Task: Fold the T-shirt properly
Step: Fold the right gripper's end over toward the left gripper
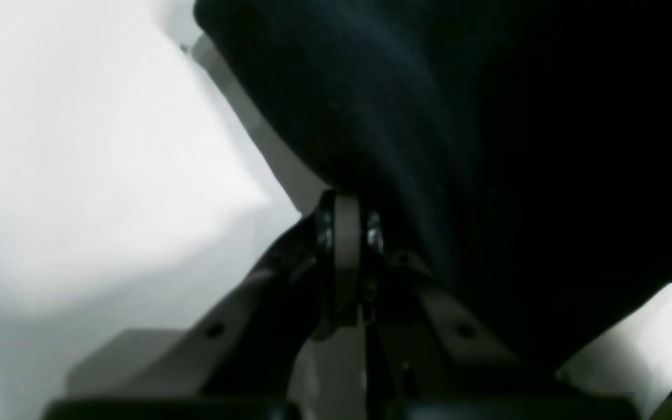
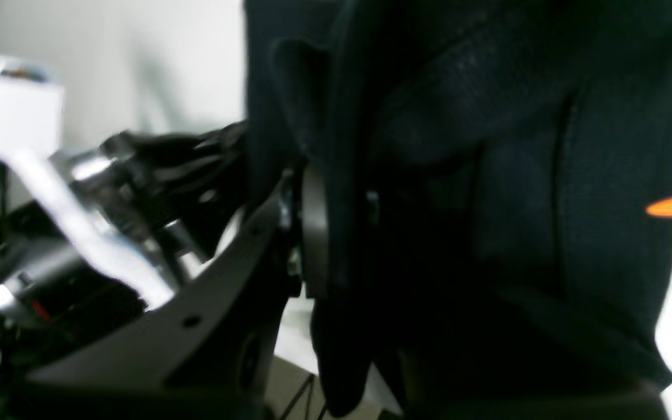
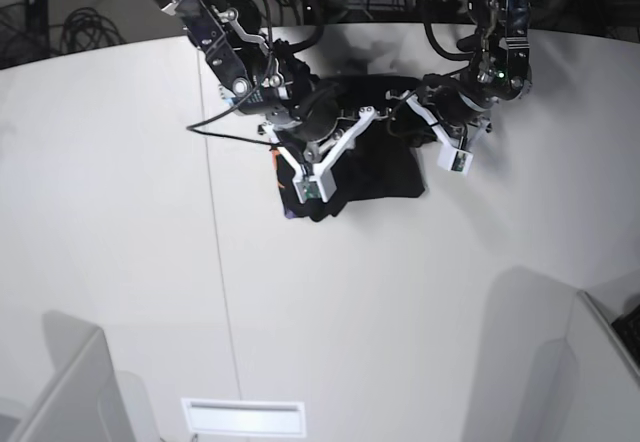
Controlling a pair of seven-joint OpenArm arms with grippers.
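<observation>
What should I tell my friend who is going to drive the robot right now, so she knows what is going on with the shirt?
Left gripper: jaws shut on the T-shirt, pinching black cloth at one top edge.
Right gripper: jaws shut on the T-shirt too, with cloth bunched around them.
The T-shirt hangs between the two arms, lifted above the white table. It sags in a bunch; a bit of the orange print shows at one edge.
Done: both arms have a grip and the shirt is up.
Left: lay it flat on the table and make neat folds. No tidy fold shows yet.

Bare table (image 3: 120,212) around T-shirt (image 3: 385,172)
</observation>
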